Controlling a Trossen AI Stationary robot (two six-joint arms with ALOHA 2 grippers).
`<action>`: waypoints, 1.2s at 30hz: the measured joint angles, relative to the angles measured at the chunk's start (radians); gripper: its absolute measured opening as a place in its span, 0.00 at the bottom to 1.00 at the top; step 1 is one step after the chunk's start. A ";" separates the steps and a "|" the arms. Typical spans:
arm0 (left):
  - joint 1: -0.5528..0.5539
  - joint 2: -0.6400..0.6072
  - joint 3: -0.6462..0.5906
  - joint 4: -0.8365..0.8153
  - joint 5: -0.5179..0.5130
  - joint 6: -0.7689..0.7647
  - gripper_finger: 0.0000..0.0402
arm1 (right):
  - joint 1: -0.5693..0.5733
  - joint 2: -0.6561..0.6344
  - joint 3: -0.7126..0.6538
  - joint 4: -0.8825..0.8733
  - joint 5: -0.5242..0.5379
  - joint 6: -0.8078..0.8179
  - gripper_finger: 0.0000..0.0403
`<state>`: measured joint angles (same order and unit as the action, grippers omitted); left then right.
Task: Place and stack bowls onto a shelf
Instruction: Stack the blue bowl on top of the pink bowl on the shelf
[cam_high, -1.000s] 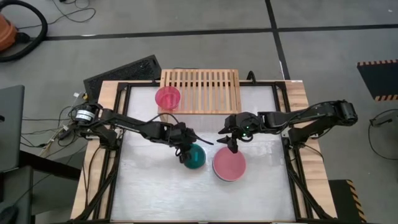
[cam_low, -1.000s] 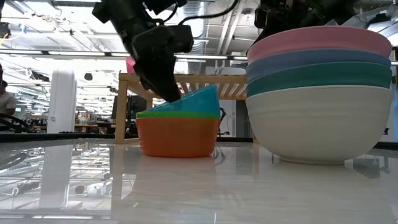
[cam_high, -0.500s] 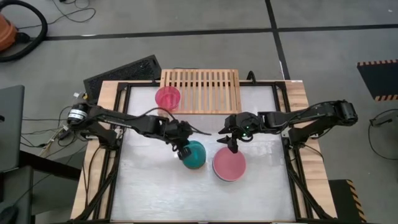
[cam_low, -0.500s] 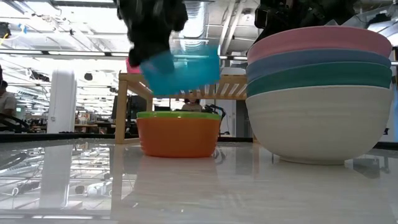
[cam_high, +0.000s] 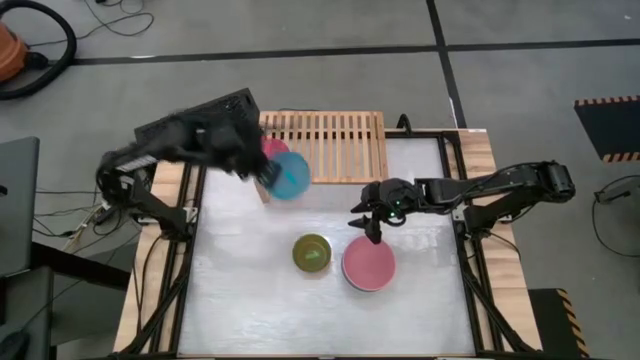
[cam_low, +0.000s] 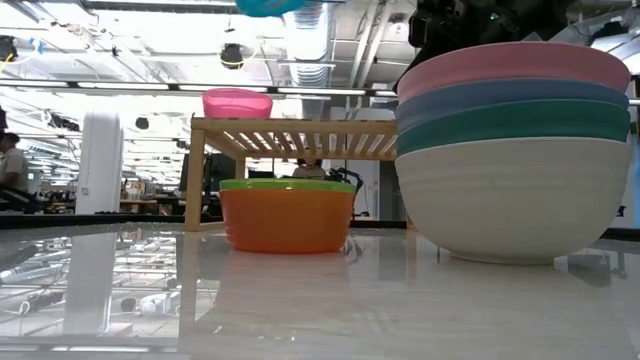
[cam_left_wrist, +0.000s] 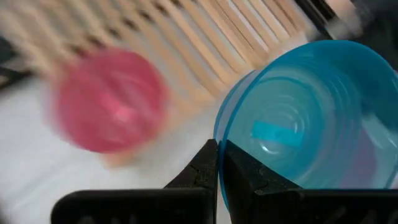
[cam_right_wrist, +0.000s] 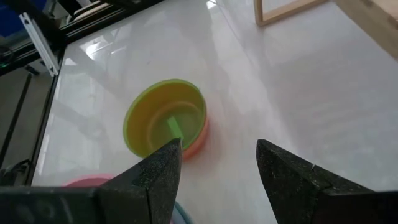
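My left gripper (cam_high: 262, 172) is raised high at the shelf's left front and is shut on a cyan bowl (cam_high: 289, 174), whose underside just shows at the top of the low view (cam_low: 270, 5). A magenta bowl (cam_low: 237, 103) stands on the light-wood slatted shelf (cam_high: 330, 145) at its left end. An olive-green bowl (cam_high: 312, 252) sits nested in an orange-red one (cam_low: 285, 220) on the table. Beside them stands the stack of large bowls (cam_low: 510, 150), pink on top. My right gripper (cam_high: 372, 230) hovers open just beyond that stack. My left gripper has the cyan bowl by its rim (cam_left_wrist: 219, 142), pinched with one finger (cam_left_wrist: 245, 177) inside the bowl and the other (cam_left_wrist: 200, 171) outside. The bowl is lifted clear of everything and tipped, its opening turned toward the wrist camera.
A black box-like panel lies off the table's far-left corner, next to the shelf. The shelf's right part holds nothing. White tabletop (cam_high: 250, 300) lies bare to the left of and in front of the bowl stacks. In the right wrist view the green bowl (cam_right_wrist: 166, 118) lies ahead.
My left gripper has pulled the cyan bowl up out of the olive-green bowl, risen high, and swung toward the far-left, ending at the shelf's left front beside the magenta bowl. The bowl has tipped on the way. The green and orange bowls stayed put.
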<state>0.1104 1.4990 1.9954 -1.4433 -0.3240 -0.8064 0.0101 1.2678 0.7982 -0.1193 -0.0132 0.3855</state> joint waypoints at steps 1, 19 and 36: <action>0.040 0.000 0.045 -0.040 -0.016 0.014 0.00 | 0.000 0.000 0.000 0.000 0.000 0.004 0.58; 0.586 0.091 -0.010 -0.129 0.338 0.329 0.00 | 0.000 0.000 0.000 -0.004 0.015 0.006 0.58; 0.640 0.105 -0.103 -0.109 0.418 0.400 0.00 | -0.025 0.000 0.000 -0.008 0.015 -0.002 0.58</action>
<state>0.7506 1.6043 1.8923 -1.5526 0.0939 -0.4068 -0.0154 1.2678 0.7986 -0.1272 0.0017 0.3836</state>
